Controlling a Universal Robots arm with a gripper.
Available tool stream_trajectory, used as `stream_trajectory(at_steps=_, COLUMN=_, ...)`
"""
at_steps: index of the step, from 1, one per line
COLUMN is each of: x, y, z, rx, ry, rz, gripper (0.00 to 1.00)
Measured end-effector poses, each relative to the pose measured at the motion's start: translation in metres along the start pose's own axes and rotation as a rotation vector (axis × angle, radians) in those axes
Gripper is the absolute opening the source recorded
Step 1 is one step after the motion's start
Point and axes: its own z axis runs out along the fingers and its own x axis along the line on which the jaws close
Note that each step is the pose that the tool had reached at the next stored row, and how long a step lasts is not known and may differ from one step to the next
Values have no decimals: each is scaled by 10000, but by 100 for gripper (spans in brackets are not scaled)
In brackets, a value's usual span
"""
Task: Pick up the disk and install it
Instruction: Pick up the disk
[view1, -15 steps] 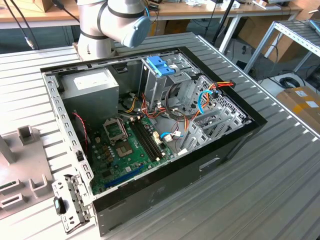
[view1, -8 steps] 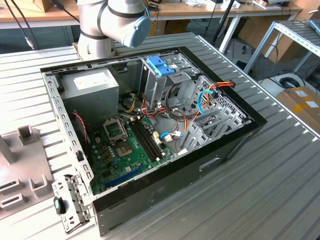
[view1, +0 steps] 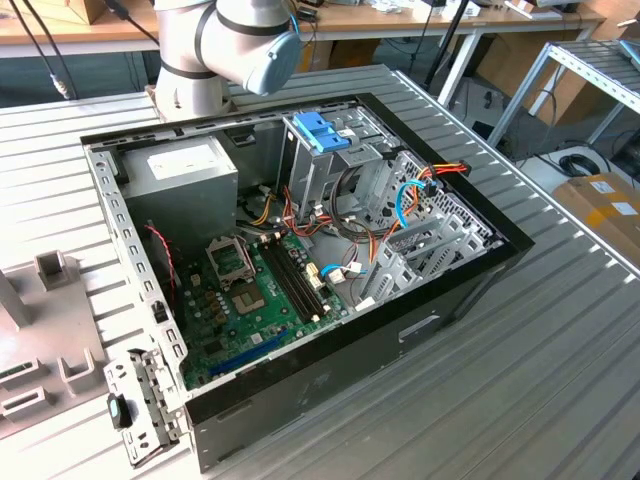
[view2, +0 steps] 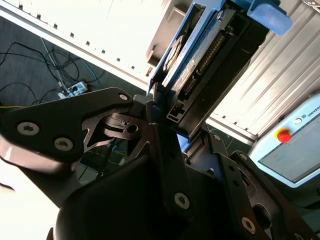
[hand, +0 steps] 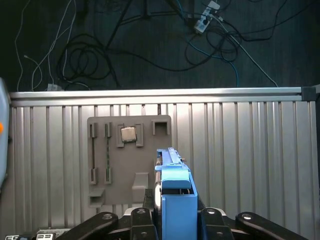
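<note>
Disk (view2: 200, 55) sits clamped in the gripper (view2: 172, 120) – the jaws are closed on its lower end, one dark finger (view2: 165, 150) pressed flat against its side. In the second wrist view it stands out from the jaws edge-on, showing a blue rail (view2: 182, 37) along one side and a row of connector pins. A pendant (view2: 295, 145) with a red button lies nearby on the ribbed table (view2: 280, 75).

In the first wrist view the disk (hand: 175, 200) rises between the fingers, blue end toward the camera. Behind it lies the table (hand: 250, 150) with a grey fixture (hand: 100, 165) that holds a square chip (hand: 129, 134) – cables (hand: 100, 55) trail over the dark floor past the table's edge.

In the exterior view an open case (view1: 470, 290) lies on the table. Inside it are a cage (view1: 325, 135) with a blue handle, a grey power supply (view1: 185, 175) and a green board (view1: 250, 300). The arm (view1: 230, 40) stands behind the case.
</note>
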Motion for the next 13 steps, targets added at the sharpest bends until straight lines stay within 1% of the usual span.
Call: stream_trajectory(at_steps=13, x=-3, y=-87, z=-4, rx=1, ry=2, rz=0, gripper=37)
